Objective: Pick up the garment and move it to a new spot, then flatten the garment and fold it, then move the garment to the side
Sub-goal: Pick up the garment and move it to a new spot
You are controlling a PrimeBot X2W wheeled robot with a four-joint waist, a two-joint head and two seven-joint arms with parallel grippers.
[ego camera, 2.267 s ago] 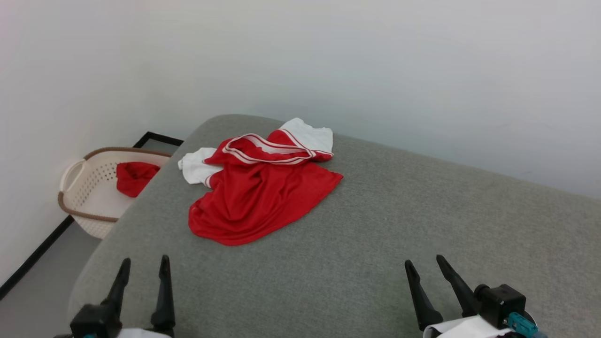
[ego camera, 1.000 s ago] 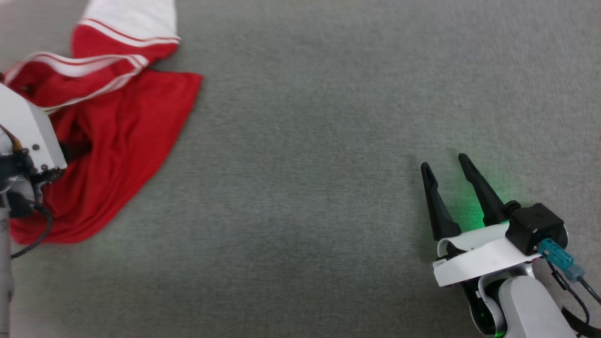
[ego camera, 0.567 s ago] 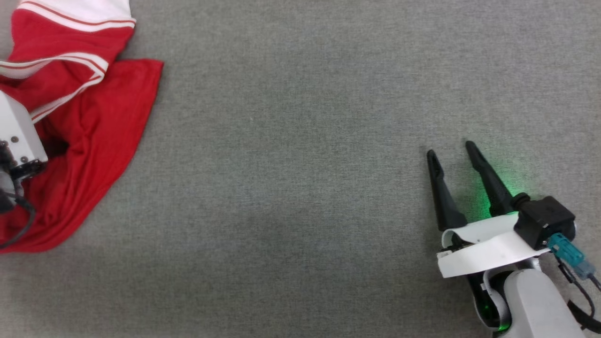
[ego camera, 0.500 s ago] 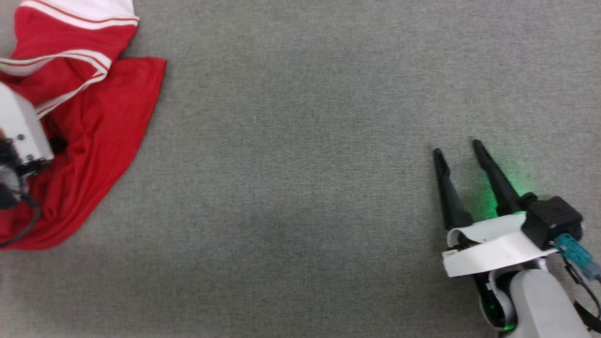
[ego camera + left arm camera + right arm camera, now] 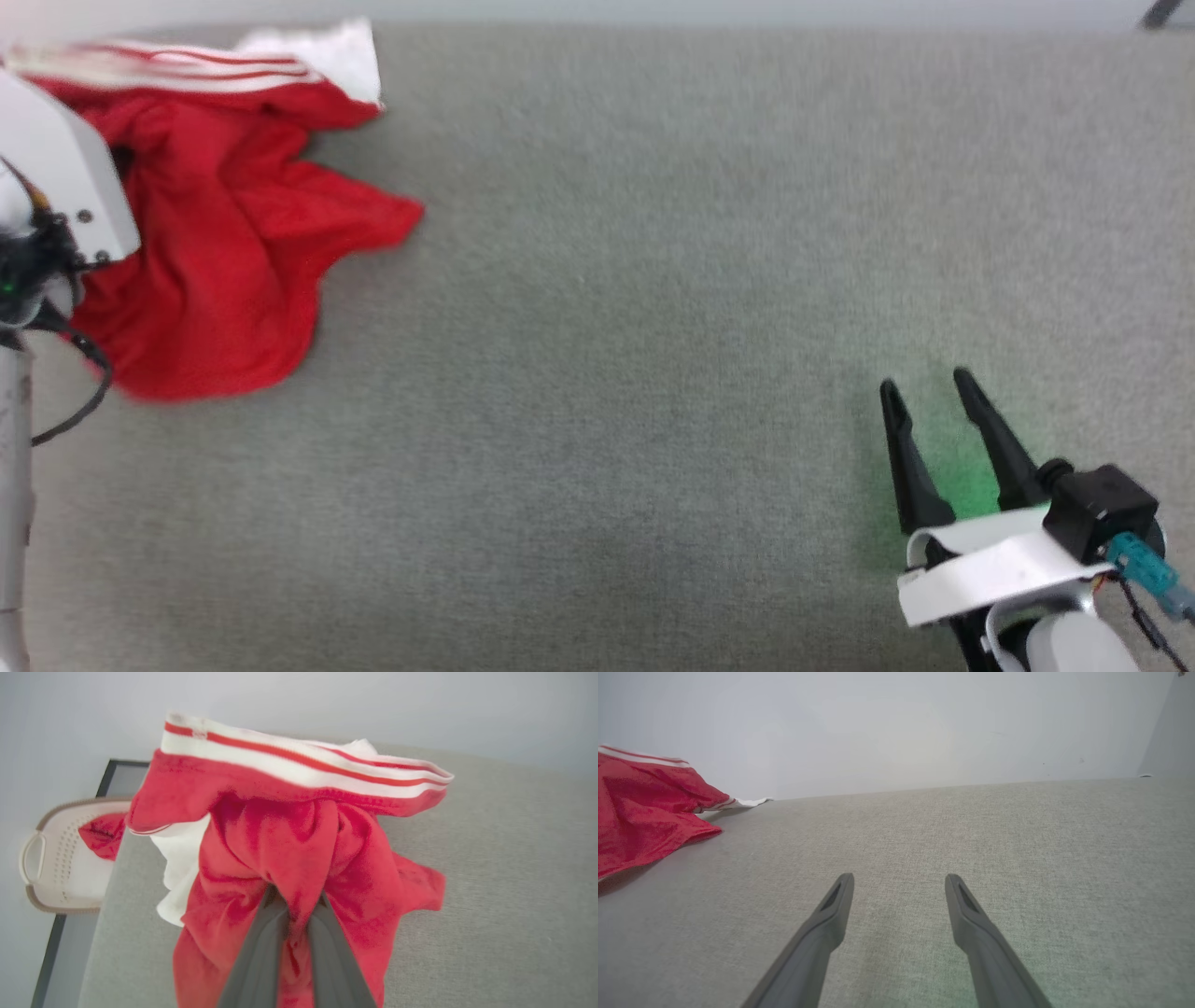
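The garment is a red jersey with white, red-striped trim, bunched at the far left of the grey surface. In the left wrist view my left gripper is shut on a pinched fold of the garment, which hangs lifted with the striped trim stretched across the top. In the head view the white wrist housing of the left arm covers the grip. My right gripper hovers open above bare grey fabric at the lower right; its fingers stand wide apart, and the garment lies far to their left.
A cream perforated laundry basket with a red cloth scrap in it stands on the floor beyond the grey surface's left edge. A pale wall runs behind the grey surface, which stretches wide between the two arms.
My left gripper has shut on the garment and lifted it, so the cloth is now bunched and raised. The head camera has tilted. The right gripper stays open.
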